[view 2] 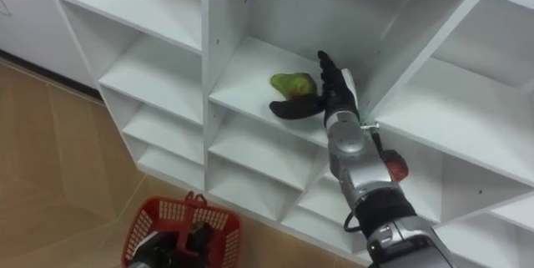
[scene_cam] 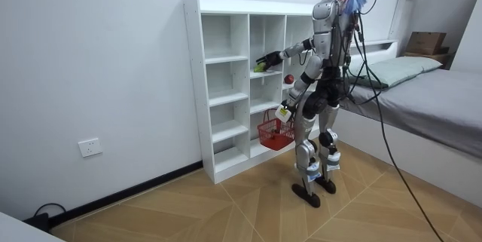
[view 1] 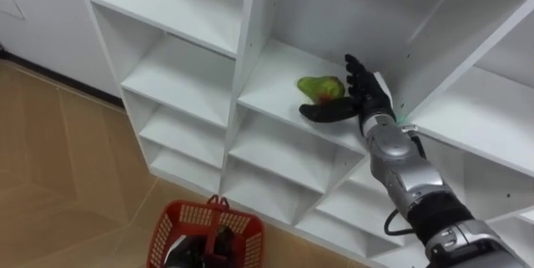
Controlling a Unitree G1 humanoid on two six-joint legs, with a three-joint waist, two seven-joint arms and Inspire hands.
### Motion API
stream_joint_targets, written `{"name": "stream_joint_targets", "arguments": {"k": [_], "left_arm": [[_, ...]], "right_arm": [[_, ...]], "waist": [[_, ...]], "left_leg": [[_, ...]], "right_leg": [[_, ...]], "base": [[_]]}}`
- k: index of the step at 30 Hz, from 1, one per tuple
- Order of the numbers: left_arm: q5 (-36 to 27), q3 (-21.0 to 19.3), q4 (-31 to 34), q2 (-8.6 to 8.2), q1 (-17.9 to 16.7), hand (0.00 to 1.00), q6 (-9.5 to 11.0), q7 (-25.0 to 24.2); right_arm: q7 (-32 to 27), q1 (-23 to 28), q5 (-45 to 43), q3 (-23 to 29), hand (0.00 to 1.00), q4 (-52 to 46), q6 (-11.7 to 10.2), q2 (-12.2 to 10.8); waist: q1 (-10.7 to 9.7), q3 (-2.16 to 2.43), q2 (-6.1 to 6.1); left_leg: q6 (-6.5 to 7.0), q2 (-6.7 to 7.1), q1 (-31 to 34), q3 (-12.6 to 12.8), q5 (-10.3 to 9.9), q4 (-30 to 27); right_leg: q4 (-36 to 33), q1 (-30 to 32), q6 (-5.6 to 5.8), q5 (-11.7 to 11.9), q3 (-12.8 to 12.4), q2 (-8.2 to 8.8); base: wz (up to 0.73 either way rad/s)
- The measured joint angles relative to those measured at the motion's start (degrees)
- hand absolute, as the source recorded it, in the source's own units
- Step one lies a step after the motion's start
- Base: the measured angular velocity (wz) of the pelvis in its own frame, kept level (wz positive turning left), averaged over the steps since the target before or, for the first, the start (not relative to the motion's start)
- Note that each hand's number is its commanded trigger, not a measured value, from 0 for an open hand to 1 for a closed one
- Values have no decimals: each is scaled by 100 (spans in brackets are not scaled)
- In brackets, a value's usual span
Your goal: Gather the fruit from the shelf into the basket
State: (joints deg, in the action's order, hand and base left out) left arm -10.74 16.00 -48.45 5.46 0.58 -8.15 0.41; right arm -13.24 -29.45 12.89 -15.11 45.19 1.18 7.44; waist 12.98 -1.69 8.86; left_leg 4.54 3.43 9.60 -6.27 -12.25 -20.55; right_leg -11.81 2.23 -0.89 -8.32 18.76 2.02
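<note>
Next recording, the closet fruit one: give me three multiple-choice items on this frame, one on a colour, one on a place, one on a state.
1. What colour is the basket?
A. Blue
B. Red
C. White

2. Where is the green fruit?
A. In the basket
B. On the closet's top
C. On a shelf in the middle column of the closet

3. How is the basket placed?
A. Hanging from the left hand, clear of the floor
B. Resting on a shelf
C. Lying tipped over

Answers:
1 B: its mesh is red in all three views.
2 C: the fruit lies on that shelf, at the right hand.
3 A: the room view shows it hanging above the floor.
</note>
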Motion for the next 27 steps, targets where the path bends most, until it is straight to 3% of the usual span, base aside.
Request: {"name": "stream_joint_targets", "arguments": {"k": [2,4,5,6,7,8,12,13,21,27], "left_arm": [[-34,17,0,-1,7,100,-1,7],[-37,61,0,1,20,100,-1,13],[-35,76,0,0,26,100,-1,14],[-35,80,0,0,28,100,-1,16],[-34,89,0,0,33,100,-1,20],[-34,92,-1,0,34,100,-1,22],[-35,116,0,-8,54,100,-1,24],[-36,126,0,-12,81,100,-2,25],[-331,383,2,-5,155,100,-1,65],[-331,454,-16,-3,202,100,2,61]], "right_arm": [[-110,-104,-10,-101,0,137,-30,-12],[-193,-143,-60,-172,17,180,-26,-19],[-239,-147,-116,-172,56,194,-31,-31],[-247,-149,-164,-172,77,202,-35,-32],[-287,-160,-233,-172,95,216,-43,-32],[-338,-190,-283,-172,100,262,-54,-31],[-518,-346,-456,-164,100,395,-89,10],[-614,-386,-479,-165,100,400,-90,-3],[-838,-439,-612,-222,100,544,-82,-141],[-827,-476,-572,-271,100,589,-103,-157]], "waist": [[5,-9,-13],[10,-15,-21],[21,-24,-34],[28,-24,-33],[31,-23,-33],[27,-30,-42],[17,-36,-59],[12,-20,-35],[10,-18,-28],[11,-65,47]], "left_leg": [[0,0,-4,2,0,6],[0,0,-5,2,0,11],[1,0,-5,2,1,18],[1,1,-4,3,3,27],[1,2,2,4,9,42],[1,2,6,4,10,48],[-9,1,51,3,17,82],[-11,0,72,3,25,86],[-12,0,-21,36,69,235],[-18,-1,-29,58,109,325]], "right_leg": [[-1,0,0,0,1,2],[-2,0,0,0,7,4],[-1,3,0,0,7,5],[-1,10,0,0,5,6],[-1,21,0,0,5,8],[0,26,0,0,4,8],[1,76,0,0,9,7],[5,108,0,0,8,5],[8,105,0,0,4,22],[14,117,0,0,3,33]], "base": [[0],[0],[0],[0],[0],[0],[0],[0],[-2],[0]]}}
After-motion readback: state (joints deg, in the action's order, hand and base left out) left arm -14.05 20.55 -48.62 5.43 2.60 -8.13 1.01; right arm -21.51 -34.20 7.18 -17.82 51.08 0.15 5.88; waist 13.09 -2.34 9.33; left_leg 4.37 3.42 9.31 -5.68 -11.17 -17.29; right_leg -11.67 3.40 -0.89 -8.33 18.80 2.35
